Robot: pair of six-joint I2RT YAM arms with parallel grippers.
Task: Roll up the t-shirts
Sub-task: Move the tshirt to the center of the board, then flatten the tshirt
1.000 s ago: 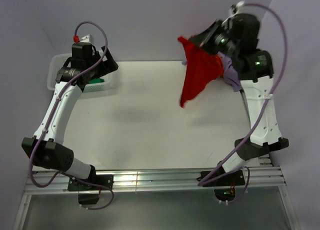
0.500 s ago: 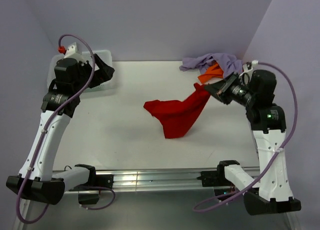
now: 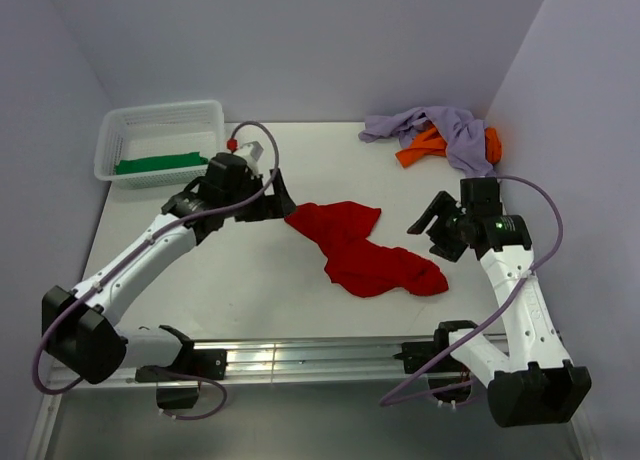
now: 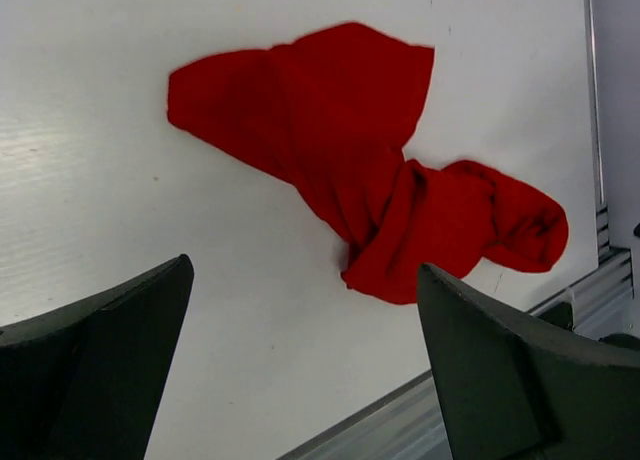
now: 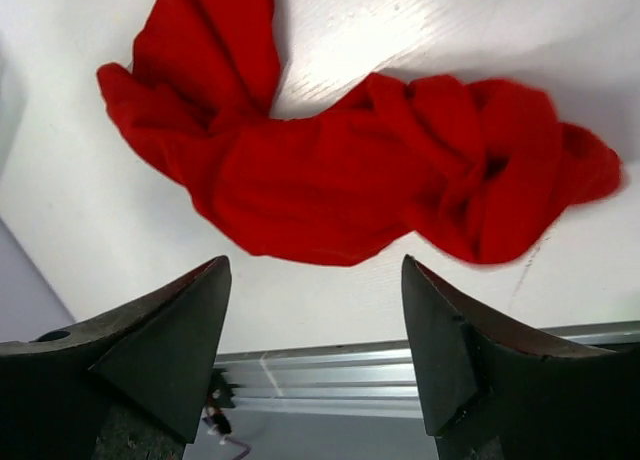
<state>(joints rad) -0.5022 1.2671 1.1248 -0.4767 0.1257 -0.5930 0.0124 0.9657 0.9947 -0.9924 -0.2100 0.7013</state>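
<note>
The red t-shirt (image 3: pixel 365 250) lies on the white table (image 3: pixel 220 270), about in the middle, between the two arms. It is not flat. The part toward the far-left side is spread a little, and the part toward the near-right side is bunched and twisted into thick folds.

The left gripper (image 3: pixel 280 205) is raised over the table, just beside the far-left edge of the red t-shirt. In the left wrist view its jaws are spread wide and nothing is between them; the red cloth lies ahead of the fingers (image 4: pixel 100 370), apart from them.

The right gripper (image 3: pixel 435 228) is near the right end of the red t-shirt. In the right wrist view its jaws also stand apart and hold nothing. The cloth lies just beyond the fingertips (image 5: pixel 190 310), on the table, not between them.

The lavender t-shirt (image 3: pixel 440 125) lies in a loose heap at the far-right corner of the table. The orange t-shirt (image 3: pixel 420 150) is touching it and is partly covered by it. The green t-shirt (image 3: pixel 160 163) lies inside the white basket (image 3: pixel 160 110), which stands at the far-left corner.
</note>
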